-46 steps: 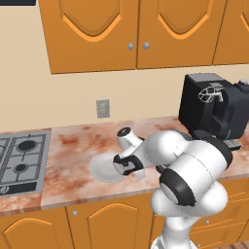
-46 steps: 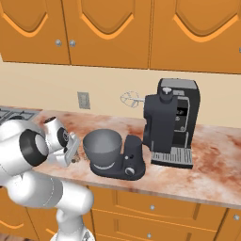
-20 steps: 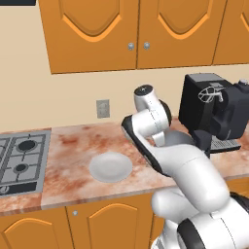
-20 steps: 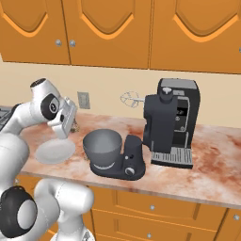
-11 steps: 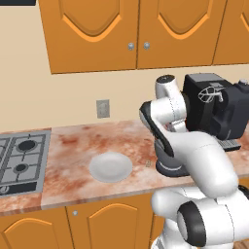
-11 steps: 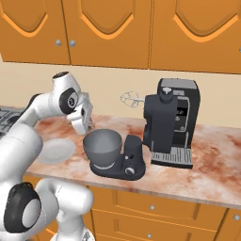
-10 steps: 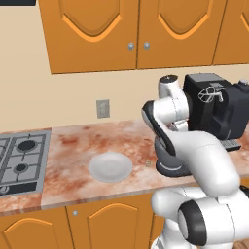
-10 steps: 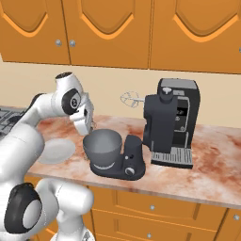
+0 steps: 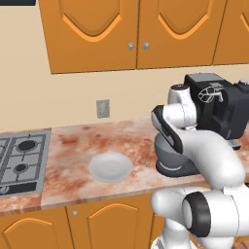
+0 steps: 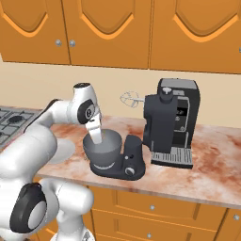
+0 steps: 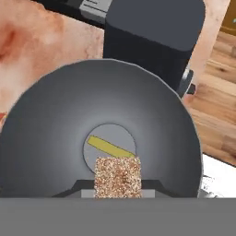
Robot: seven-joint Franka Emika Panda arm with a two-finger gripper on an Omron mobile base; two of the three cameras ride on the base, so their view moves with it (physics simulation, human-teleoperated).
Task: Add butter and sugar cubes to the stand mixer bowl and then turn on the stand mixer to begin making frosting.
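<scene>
Speckled beige sugar cube (image 11: 117, 176) pinched by the gripper (image 11: 118, 193) above the stand mixer bowl (image 11: 55, 110); butter (image 11: 110, 147) lies inside.

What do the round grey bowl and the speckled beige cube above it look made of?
Round grey bowl: probably brushed metal, going by its smooth grey sheen with soft shading. Speckled beige cube: looks like granular compressed sugar, with a rough, grainy brown-flecked matte face.

The bowl (image 11: 55, 115) is dark grey inside. The butter (image 11: 109, 147) is yellow-olive. The cube (image 11: 118, 177) is pale beige with brown speckles. The mixer (image 10: 127, 164) is dark grey. The plate (image 9: 111, 167) is white. The desk (image 9: 73, 146) is blotchy pink and rust. The cupboards (image 9: 131, 29) are orange.
</scene>
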